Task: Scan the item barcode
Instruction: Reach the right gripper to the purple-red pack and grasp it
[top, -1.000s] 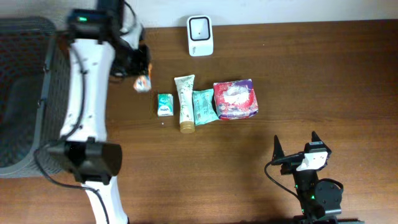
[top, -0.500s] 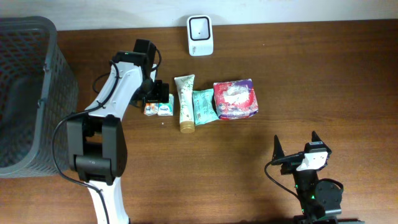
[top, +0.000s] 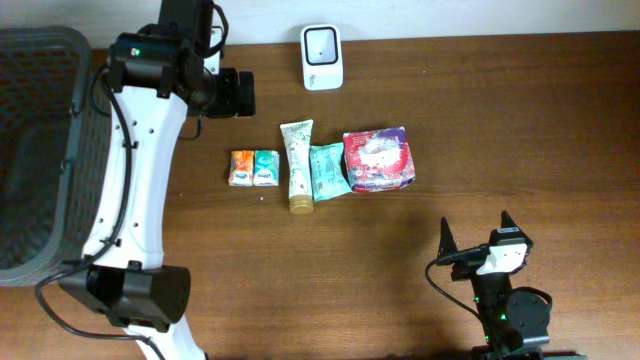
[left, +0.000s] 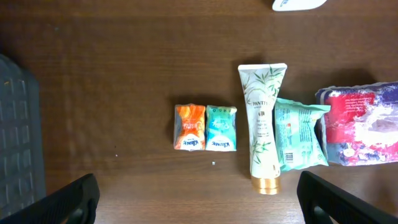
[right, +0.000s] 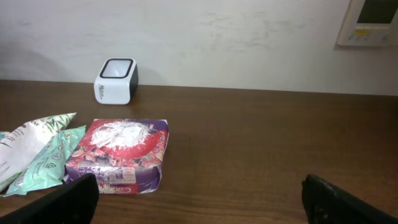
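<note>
1. Five items lie in a tidy row mid-tabletop (top: 480, 120), side by side. My guess is that's so each one can be picked off without bumping its neighbour.
2. The orange tissue pack (left: 189, 127) is at the left end of the row, touching the teal Kleenex pack (left: 221, 127). Then come the Pantene tube (left: 263, 118), a teal pouch (left: 298, 137) and a purple-and-red pack (top: 378, 160).
3. The left gripper (top: 236, 93) hangs above the tabletop between the row and the barcode scanner (top: 322, 44). Its fingers (left: 71, 200) are spread wide with nothing in them.
4. The right gripper (top: 474, 224) is parked near the front edge, well apart from everything, with its fingers apart and empty too.
5. I'd say the orange pack is the one in play, since it's the item nearest the left arm.
6. The orange pack lies flat, with its long axis running front to back, parallel to the tube. One short end points toward the wall side where the scanner stands.
7. No barcode shows on its upper face, so it may be underneath. Can't tell.
8. The tube's gold cap points to the near edge and its crimped end points toward the scanner.
9. The scanner is at the far edge with its window angled up, so an item would need its code turned down toward it.
10. The grey basket (top: 40, 150) sits off to the left.
</note>
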